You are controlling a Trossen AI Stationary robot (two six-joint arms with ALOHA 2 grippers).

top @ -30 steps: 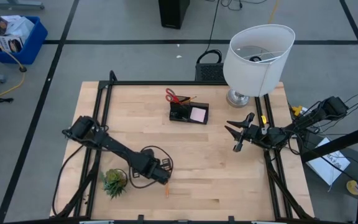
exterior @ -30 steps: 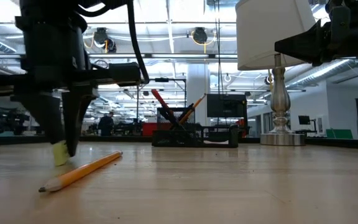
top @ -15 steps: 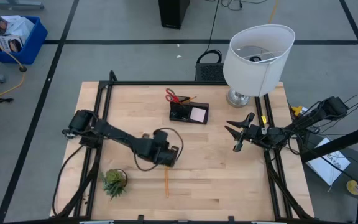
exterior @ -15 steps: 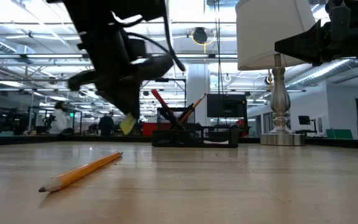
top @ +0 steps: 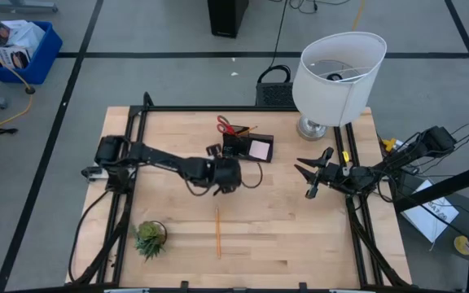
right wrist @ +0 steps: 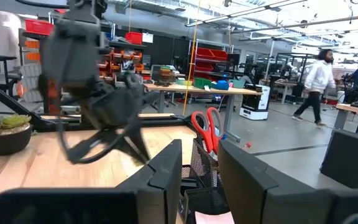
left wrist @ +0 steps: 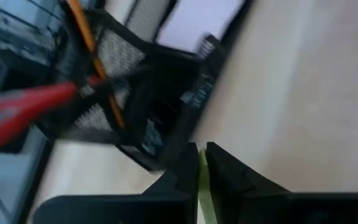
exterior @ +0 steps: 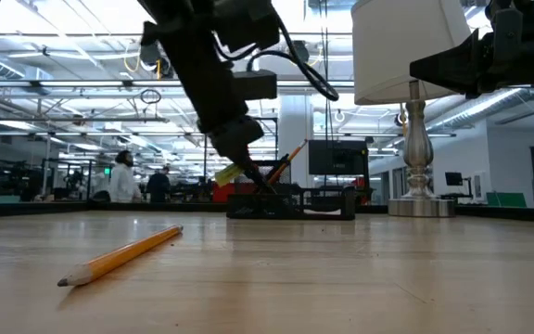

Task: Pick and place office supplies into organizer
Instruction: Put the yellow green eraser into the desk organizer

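My left gripper (top: 215, 152) hovers just near-left of the black organizer (top: 247, 147), shut on a small yellow-green thing (exterior: 233, 173). The organizer holds red-handled scissors (top: 226, 126), an orange pencil (left wrist: 92, 46) and a pink sticky pad (top: 259, 149). One orange pencil (top: 217, 232) lies flat on the wood toward the near edge, also clear in the low view (exterior: 123, 255). My right gripper (top: 309, 177) waits open above the table's right side, below the lamp. My left gripper pinches the yellow-green thing (left wrist: 201, 180) between its two fingers (left wrist: 225, 171); only a thin strip of it shows in the gap. In the low view the fingers slant down toward the organizer and the thing is lifted clear of the table, sticking out below the fingertips.
A large white lamp (top: 336, 77) stands at the far right corner, its silver base (exterior: 419, 206) right of the organizer. A small potted plant (top: 150, 236) sits near the near-left corner. Bare wood lies between the organizer and the loose pencil. People walk in the room behind.
My left gripper has risen from the table beside the loose pencil and swung toward the far edge, up to the organizer, carrying the yellow-green thing lifted clear. The pencil has stayed where it was. My right arm has kept still.
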